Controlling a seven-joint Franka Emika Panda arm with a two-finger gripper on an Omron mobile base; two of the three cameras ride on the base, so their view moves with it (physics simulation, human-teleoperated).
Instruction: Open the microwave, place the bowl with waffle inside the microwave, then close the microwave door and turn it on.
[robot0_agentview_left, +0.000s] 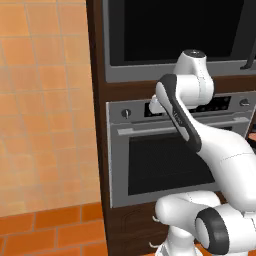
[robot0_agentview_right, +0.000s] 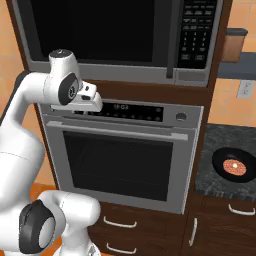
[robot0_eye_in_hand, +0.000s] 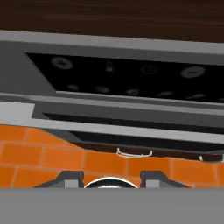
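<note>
The microwave (robot0_agentview_right: 120, 37) sits built into the top of the wooden cabinet. Its black glass door (robot0_agentview_left: 175, 30) is shut, with the dark vertical handle (robot0_agentview_right: 170, 42) next to the keypad strip (robot0_agentview_right: 197, 30). On the dark counter to the right rests the black bowl (robot0_agentview_right: 233, 165) with the orange-red waffle (robot0_agentview_right: 235, 166) in it. My hand (robot0_agentview_right: 85, 98) hangs in front of the oven's control panel, below the microwave and far left of the bowl. In the hand view my gripper (robot0_eye_in_hand: 112, 178) is open, its fingertips (robot0_eye_in_hand: 70, 177) wide apart with nothing between them.
The wall oven (robot0_agentview_right: 120, 160) with knobs and a bar handle (robot0_agentview_right: 115, 129) is directly below the microwave, with drawers (robot0_agentview_right: 120, 222) under it. The speckled counter (robot0_agentview_right: 220, 145) lies right of it, a brown canister (robot0_agentview_right: 234, 44) above. The floor (robot0_agentview_left: 50, 230) is orange brick.
</note>
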